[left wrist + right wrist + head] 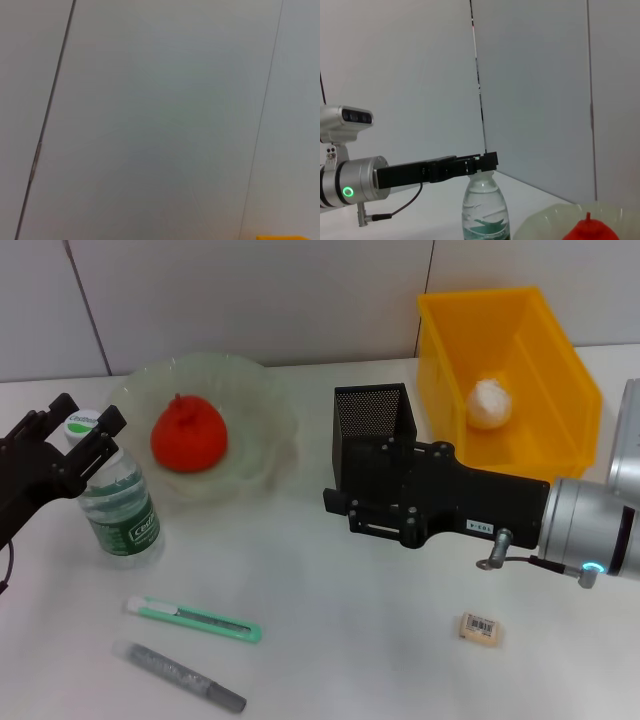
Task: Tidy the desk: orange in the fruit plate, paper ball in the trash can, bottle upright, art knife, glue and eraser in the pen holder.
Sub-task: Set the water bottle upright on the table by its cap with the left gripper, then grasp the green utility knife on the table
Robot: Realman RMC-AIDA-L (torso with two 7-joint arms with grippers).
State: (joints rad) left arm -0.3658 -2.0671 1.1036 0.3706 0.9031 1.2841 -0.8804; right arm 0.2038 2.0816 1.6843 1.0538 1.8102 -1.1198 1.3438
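We log the bottle (pixel 118 502) standing upright on the counter (pixel 330 640), just beside the fruit plate (pixel 262 430) on its left side. The left tool (pixel 88 430) has its two black fingers set either side of the white cap; from the right wrist view they appear clamped on the neck, though the actual contact is hard to confirm.

The orange (pixel 188 437) sits inside the fruit plate. The paper ball (pixel 490 404) lies in the trash can (pixel 560 370) at the far right of the counter. The pen holder (pixel 372 420) stands upright between plate and trash can.

The right tool (pixel 345 508) hangs low just in front of the pen holder, pointing toward the left side; its fingers are apart.

Still on the counter: the art knife (pixel 195 619) lies flat at near left, the glue (pixel 180 676) lies nearer still and roughly parallel to it, apart from it, and the eraser (pixel 480 628) lies at near right, barcode sticker up, under the right arm.
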